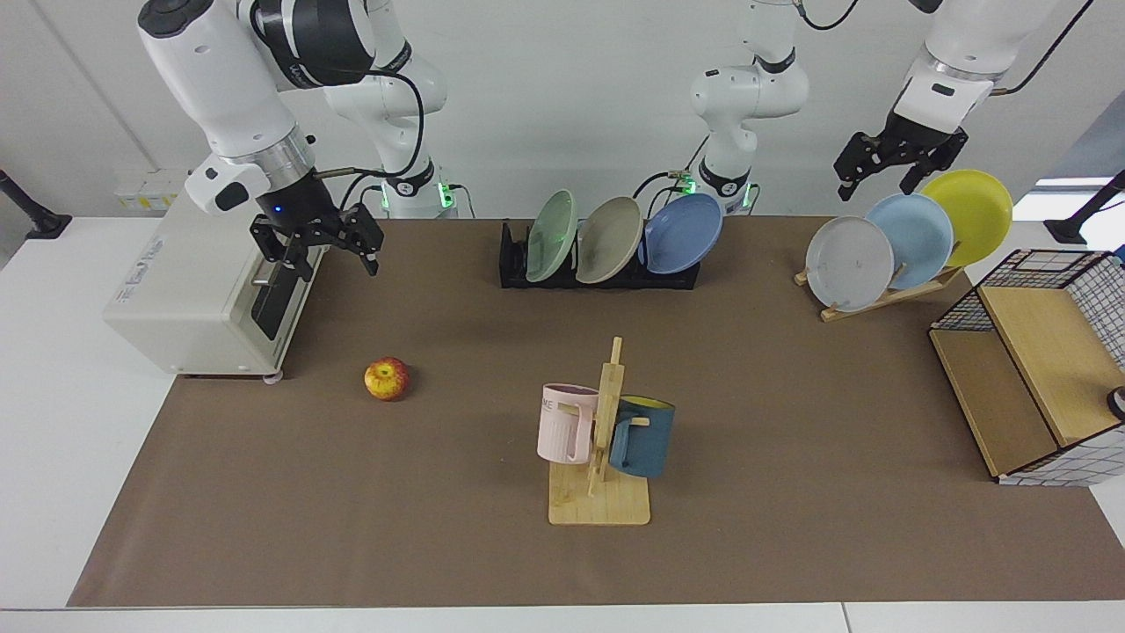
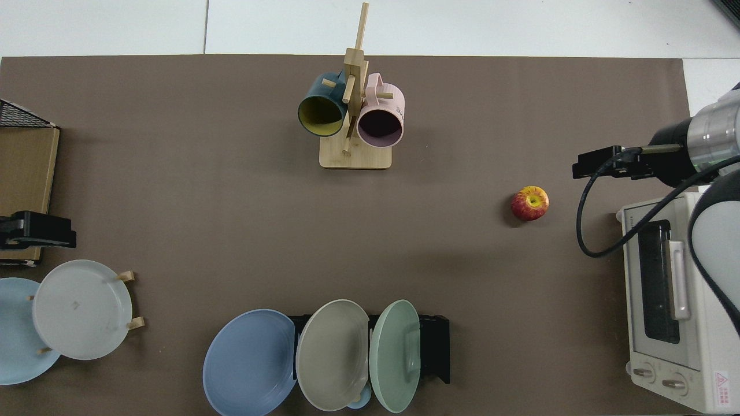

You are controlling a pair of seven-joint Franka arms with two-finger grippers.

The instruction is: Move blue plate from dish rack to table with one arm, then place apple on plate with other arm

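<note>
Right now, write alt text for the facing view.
A blue plate stands in a black dish rack beside beige and green plates, and an apple lies on the brown-matted table. The right gripper and left gripper hang open, holding nothing.

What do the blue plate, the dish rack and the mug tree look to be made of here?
Blue plate: probably matte ceramic or melamine; even periwinkle colour, no glare, faint concentric rings in the top view.
Dish rack: black, likely plastic or coated metal; dull slotted dividers, too dark to tell which.
Mug tree: light unpainted wood, perhaps bamboo; pale grain on base and pegs.
</note>
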